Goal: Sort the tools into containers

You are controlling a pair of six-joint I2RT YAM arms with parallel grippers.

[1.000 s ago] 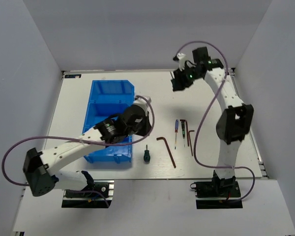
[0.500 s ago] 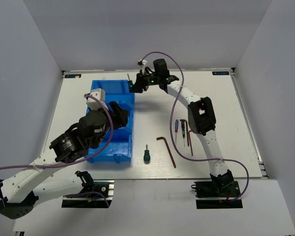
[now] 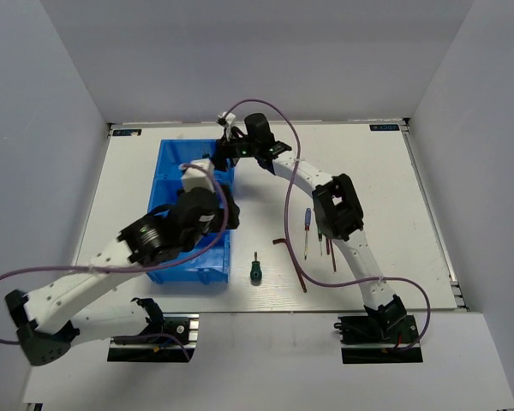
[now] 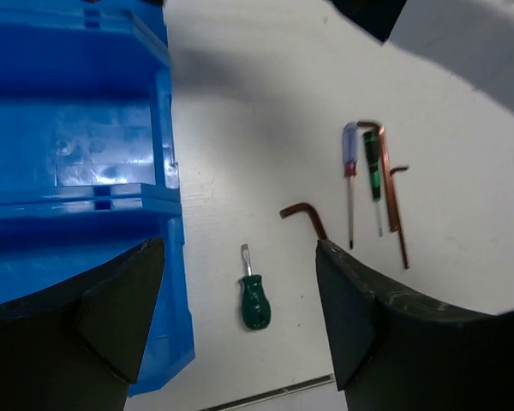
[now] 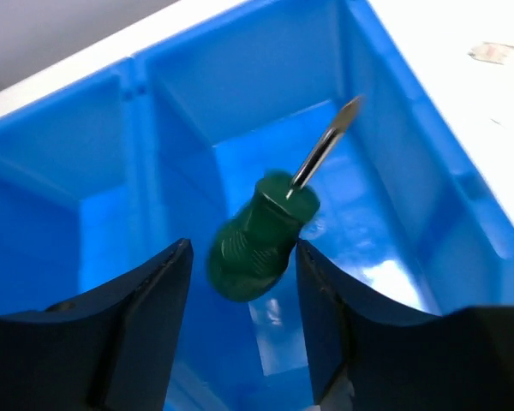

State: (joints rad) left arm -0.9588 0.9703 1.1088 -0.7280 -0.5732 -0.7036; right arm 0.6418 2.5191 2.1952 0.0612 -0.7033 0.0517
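My right gripper [image 5: 243, 248] [image 3: 231, 152] hangs over the far compartment of the blue bin [image 3: 164, 171] [image 5: 240, 77]. Its jaws stand open around a stubby green screwdriver [image 5: 257, 244], which is blurred and tilted, with a gap on its left side. My left gripper [image 4: 238, 248] [image 3: 227, 212] hovers wide open and empty by the bin's right wall [image 4: 167, 163]. Below it a second stubby green screwdriver [image 4: 254, 300] [image 3: 255, 272] lies on the table. Further right lie a hex key [image 4: 304, 214] [image 3: 291, 261], a blue precision screwdriver [image 4: 349, 163] [image 3: 307, 221] and a green one [image 4: 373, 163].
Two more reddish hex keys [image 4: 394, 197] [image 3: 331, 248] lie beside the precision screwdrivers. The right arm's elbow [image 3: 336, 210] arches over those tools. White walls close in the table at the back and sides.
The right arm swung from the back right to above the bin's far compartment, and its jaws parted from the green screwdriver. The left arm shifted left to the bin's right side.
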